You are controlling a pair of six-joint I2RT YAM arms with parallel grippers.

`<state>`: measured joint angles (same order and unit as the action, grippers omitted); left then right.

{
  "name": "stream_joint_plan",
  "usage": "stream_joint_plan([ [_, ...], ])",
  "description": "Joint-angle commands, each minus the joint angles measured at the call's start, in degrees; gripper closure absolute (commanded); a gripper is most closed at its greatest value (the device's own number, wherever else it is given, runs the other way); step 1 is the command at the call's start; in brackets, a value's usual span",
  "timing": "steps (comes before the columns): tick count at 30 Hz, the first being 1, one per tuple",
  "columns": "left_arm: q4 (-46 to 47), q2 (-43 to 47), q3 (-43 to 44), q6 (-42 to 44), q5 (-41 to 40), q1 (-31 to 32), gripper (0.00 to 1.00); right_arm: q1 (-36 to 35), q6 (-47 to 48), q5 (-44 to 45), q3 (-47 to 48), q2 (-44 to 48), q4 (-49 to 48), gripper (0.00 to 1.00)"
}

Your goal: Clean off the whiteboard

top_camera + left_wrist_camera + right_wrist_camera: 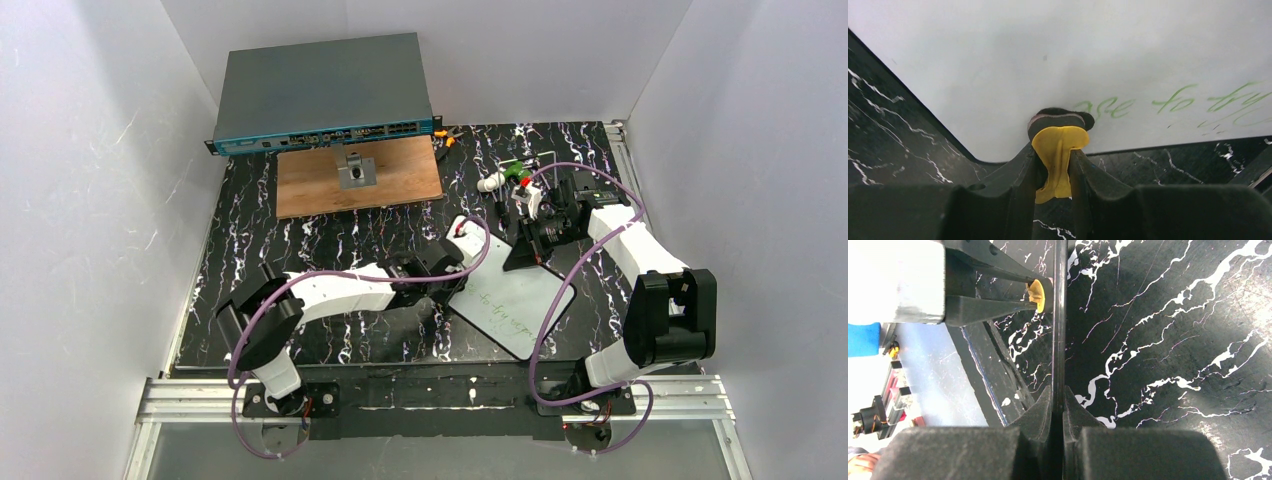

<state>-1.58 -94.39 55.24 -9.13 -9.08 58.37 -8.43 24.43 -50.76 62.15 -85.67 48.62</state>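
Resting right of the wooden board (358,178) and nearer the arms, the whiteboard (510,290) looks stiff, light and slick, best pinned by its rim. The right gripper (1058,400) is pinched closed on that rim. The left gripper (1054,156) clamps a yellow eraser (1060,135), felt against the board beside green writing (1173,100) whose end is cut off.

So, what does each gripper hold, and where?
The left gripper pinches the eraser by its yellow body; the right gripper clamps the whiteboard by its edge.
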Motion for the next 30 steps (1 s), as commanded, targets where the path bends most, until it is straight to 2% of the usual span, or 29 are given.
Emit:
stream_joint_plan([
  [1, -0.54, -0.04, 6.31, 2.06, -2.08, -0.12, 1.0, -0.71, 2.31, -5.12, 2.33, 0.54, 0.14, 0.99],
  [8, 0.06, -1.61, 5.17, 1.22, -2.15, -0.1, 1.0, -0.71, 2.43, -5.22, 2.36, 0.68, 0.32, 0.99],
  [20, 6.47, 0.39, -8.7, -2.06, -1.01, 1.25, 1.0, -0.71, 2.52, -5.22, 2.36, 0.53, 0.32, 0.99],
  [25, 6.64, -0.06, -8.0, -1.89, -1.44, 1.57, 1.0, -0.71, 2.49, -5.14, 2.27, 0.48, 0.24, 0.99],
  [30, 4.72, 0.81, -3.45, 0.23, -3.06, 1.57, 1.0, -0.71, 2.48, -5.23, 2.29, 0.41, 0.25, 0.99],
])
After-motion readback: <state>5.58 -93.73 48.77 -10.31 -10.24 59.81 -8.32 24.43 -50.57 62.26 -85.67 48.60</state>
